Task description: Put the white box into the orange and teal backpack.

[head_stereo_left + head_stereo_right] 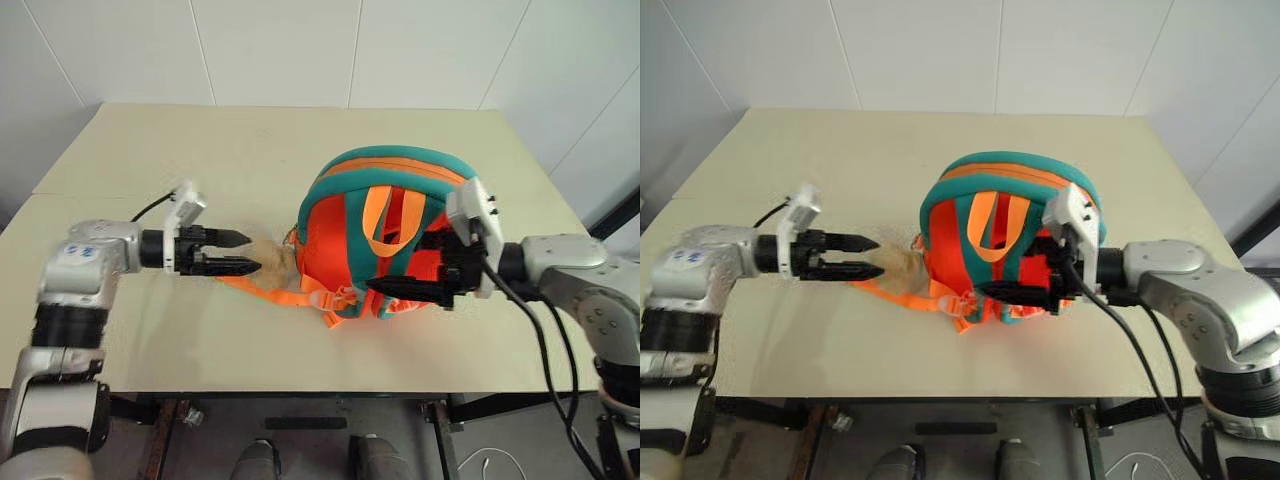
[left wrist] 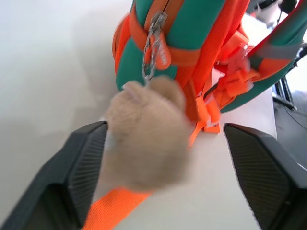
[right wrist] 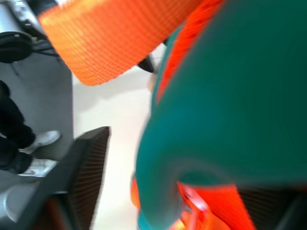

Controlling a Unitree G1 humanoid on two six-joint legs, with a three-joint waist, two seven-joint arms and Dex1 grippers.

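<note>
the orange and teal backpack [image 1: 385, 235] lies near the middle of the table [image 1: 200, 160], with no white box on the bare tabletop around it; judging by that and its bulging body, the box is probably already inside, leaving little to do. at its 9 o'clock side the left gripper [image 1: 236, 252] stands spread wide around the tan plush ball [image 2: 144, 132], not pinching it. at its 4 o'clock edge the right gripper [image 1: 405, 288] is released, fingers straddling the teal rim.

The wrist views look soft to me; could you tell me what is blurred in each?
Left wrist view: the plush ball is out of focus, while the zipper chain above reads clearer. Right wrist view: the backpack and its orange strap are smeared.
</note>
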